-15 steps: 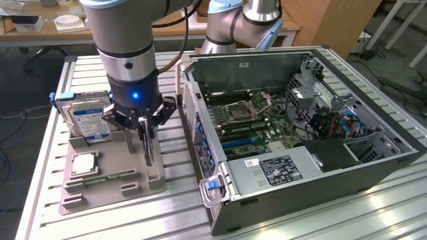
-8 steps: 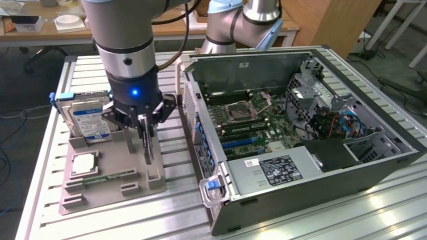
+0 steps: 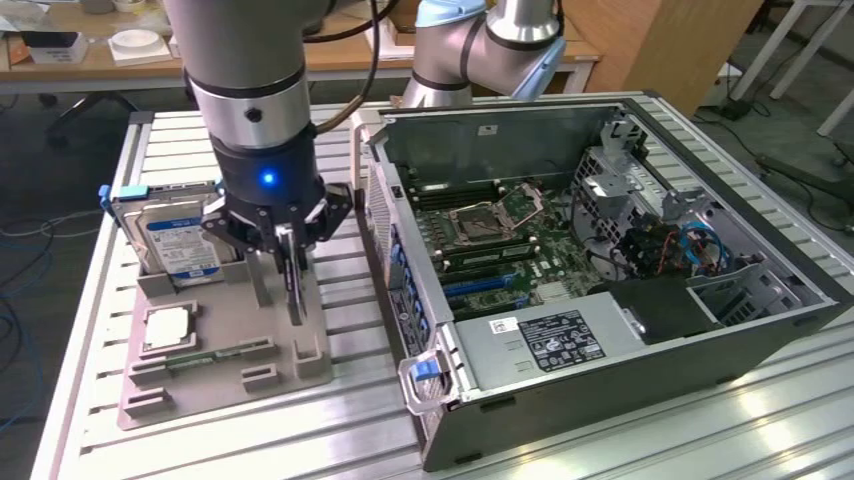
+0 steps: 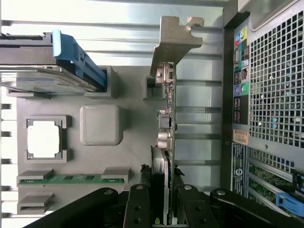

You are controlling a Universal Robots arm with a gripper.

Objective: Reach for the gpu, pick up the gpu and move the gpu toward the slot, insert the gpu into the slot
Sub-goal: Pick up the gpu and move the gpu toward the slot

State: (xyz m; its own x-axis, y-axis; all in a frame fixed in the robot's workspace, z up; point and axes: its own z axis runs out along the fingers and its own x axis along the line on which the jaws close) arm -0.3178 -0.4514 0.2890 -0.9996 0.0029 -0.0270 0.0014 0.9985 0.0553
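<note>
Gpu (image 3: 295, 295) (image 4: 169, 118), thin flat green circuit card with black fan cooler, standing on edge over grey moulded fixture tray (image 3: 227, 372), just beside open black computer case (image 3: 747, 320). Cannot tell whether resting in tray or lifting clear.

Black two-finger gripper (image 3: 284, 258) (image 4: 161, 192) pinching gpu: jaws narrow, fingers (image 4: 137, 204) pressing opposite faces at cooler end, away from silver metal bracket (image 4: 176, 38).

Handling, judging by look:
- light and stiff, but fragile
- thin edge tipping easily
- holding at cooler body looking safer than bare board

The claw (image 4: 164, 192) covers part of the gpu (image 4: 170, 107); the hard drive (image 4: 38, 76) is cropped.
</note>
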